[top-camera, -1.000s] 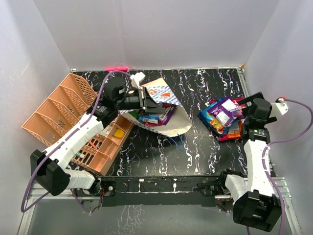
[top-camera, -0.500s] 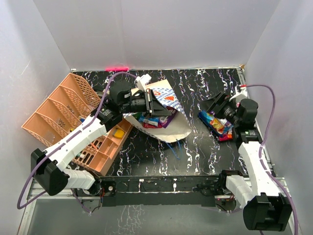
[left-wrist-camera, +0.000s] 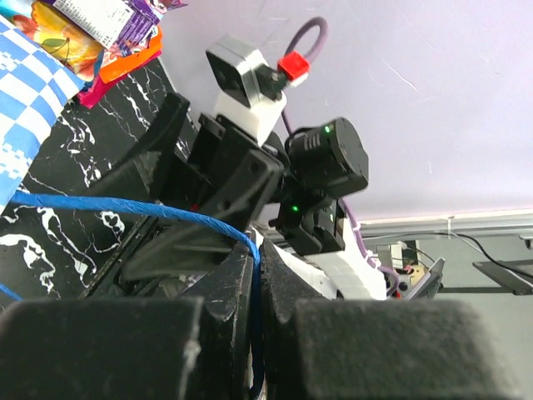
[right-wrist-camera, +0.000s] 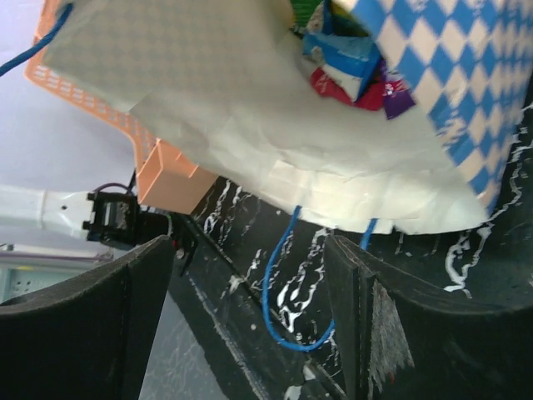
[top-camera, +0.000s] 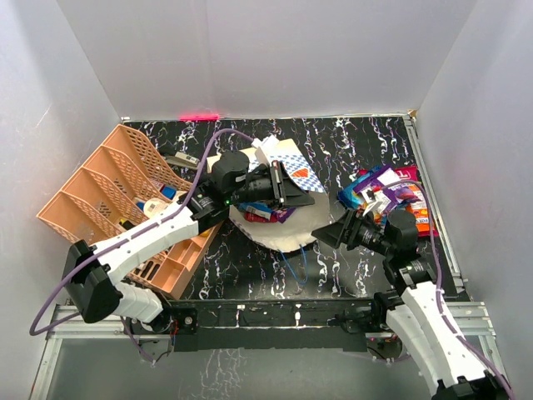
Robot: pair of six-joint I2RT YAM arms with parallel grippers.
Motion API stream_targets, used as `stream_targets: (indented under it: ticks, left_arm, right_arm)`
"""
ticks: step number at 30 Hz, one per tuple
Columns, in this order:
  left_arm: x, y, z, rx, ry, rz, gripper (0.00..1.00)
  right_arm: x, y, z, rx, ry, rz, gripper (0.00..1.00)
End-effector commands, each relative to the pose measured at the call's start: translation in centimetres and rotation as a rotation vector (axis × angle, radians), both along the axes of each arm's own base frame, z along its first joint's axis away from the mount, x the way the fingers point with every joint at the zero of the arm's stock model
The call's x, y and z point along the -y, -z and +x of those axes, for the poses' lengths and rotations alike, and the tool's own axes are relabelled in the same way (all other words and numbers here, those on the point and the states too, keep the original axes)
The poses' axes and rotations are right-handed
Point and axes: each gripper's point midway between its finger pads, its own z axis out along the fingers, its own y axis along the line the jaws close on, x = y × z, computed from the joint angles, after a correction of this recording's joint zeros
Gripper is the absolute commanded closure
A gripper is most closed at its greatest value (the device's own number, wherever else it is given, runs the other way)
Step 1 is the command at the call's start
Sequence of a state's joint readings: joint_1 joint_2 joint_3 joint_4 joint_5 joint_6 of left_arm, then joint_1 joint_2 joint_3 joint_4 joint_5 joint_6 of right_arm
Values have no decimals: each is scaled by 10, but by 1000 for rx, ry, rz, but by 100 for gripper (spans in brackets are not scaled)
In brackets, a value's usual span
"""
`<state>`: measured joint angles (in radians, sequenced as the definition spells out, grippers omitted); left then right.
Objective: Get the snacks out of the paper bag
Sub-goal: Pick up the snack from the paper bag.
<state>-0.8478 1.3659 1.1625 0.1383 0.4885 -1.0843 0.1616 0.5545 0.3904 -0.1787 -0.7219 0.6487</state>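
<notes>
My left hand (top-camera: 287, 185) is pinched shut on the blue cord (left-wrist-camera: 125, 208), holding the paper bag (top-camera: 281, 235) tilted so its mouth faces my right hand (top-camera: 331, 233); that one's fingers stand apart, empty, aimed at the snacks (right-wrist-camera: 350, 67) inside the bag. More packets (top-camera: 391, 196) lie piled near the right wall; the table (top-camera: 358, 142) is black and marbled, white walls (top-camera: 291, 58) all round, a peach basket (top-camera: 100, 179) at the left.

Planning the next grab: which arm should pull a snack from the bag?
Right. The right gripper is open, facing the snacks in the paper bag; the left gripper is shut on its blue cord.
</notes>
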Motion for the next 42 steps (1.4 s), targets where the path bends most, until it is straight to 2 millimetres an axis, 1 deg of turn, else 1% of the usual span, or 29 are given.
stream_targets:
  ticks: [1, 5, 6, 9, 11, 13, 16, 18, 20, 21, 22, 24, 28, 29, 32, 34, 35, 39, 41, 42]
  left_arm:
    - [6, -47, 9, 105, -53, -109, 100]
    - [-1, -52, 12, 123, -98, -132, 100]
    - [-4, -54, 11, 127, -111, -141, 100]
    - [-11, -58, 11, 139, -143, -159, 100]
    - [-14, -58, 11, 141, -153, -161, 100]
    - [-15, -58, 11, 143, -158, -162, 100]
    - [-16, -62, 10, 152, -159, -171, 100]
    - [-19, -63, 9, 155, -159, -180, 100]
    - [-21, -61, 6, 151, -162, -191, 100]
    - [-22, -59, 5, 145, -162, -195, 100]
    - [-23, -55, 4, 137, -162, -192, 100]
    - [-25, -51, 2, 125, -159, -189, 100]
    - [-24, -49, -2, 103, -140, -200, 100]
    - [-23, -49, -3, 95, -132, -201, 100]
    - [-19, -52, -5, 83, -111, -217, 100]
    - [-17, -55, -7, 79, -97, -230, 100]
    - [-16, -56, -7, 79, -91, -234, 100]
    - [-13, -61, -10, 86, -73, -252, 100]
    - [-12, -64, -10, 91, -71, -259, 100]
    - [-13, -65, -10, 94, -72, -261, 100]
  right_arm:
    - [-9, -29, -11, 75, -18, 82, 25]
    - [-15, -41, -13, 130, -29, 125, 27]
    - [-17, -25, -11, 95, -28, 120, 28]
    - [-30, -15, -3, 80, -32, 117, 29]
    - [-47, -11, -1, 86, -41, 109, 29]
    - [-66, -3, 3, 47, -17, 74, 29]
    - [-97, -5, 10, 31, 30, 51, 28]
    - [-113, -2, 12, 51, 76, 34, 29]
    - [-118, 5, 21, 45, 187, 4, 29]
    - [-119, 12, 23, 32, 220, -17, 30]
    - [-121, 21, 26, 24, 248, -46, 34]
    - [-124, 31, 29, 30, 291, -78, 38]
    - [-131, 32, 29, 126, 341, -82, 41]
    - [-135, 32, 29, 142, 338, -76, 45]
    - [-153, 34, 24, 173, 283, -52, 46]
    - [-166, 39, 18, 181, 254, -66, 52]
    - [-172, 45, 15, 178, 240, -82, 52]
    - [-202, 59, -5, 165, 124, -95, 52]
    - [-212, 62, -16, 174, 72, -87, 52]
    - [-214, 63, -18, 182, 62, -89, 51]
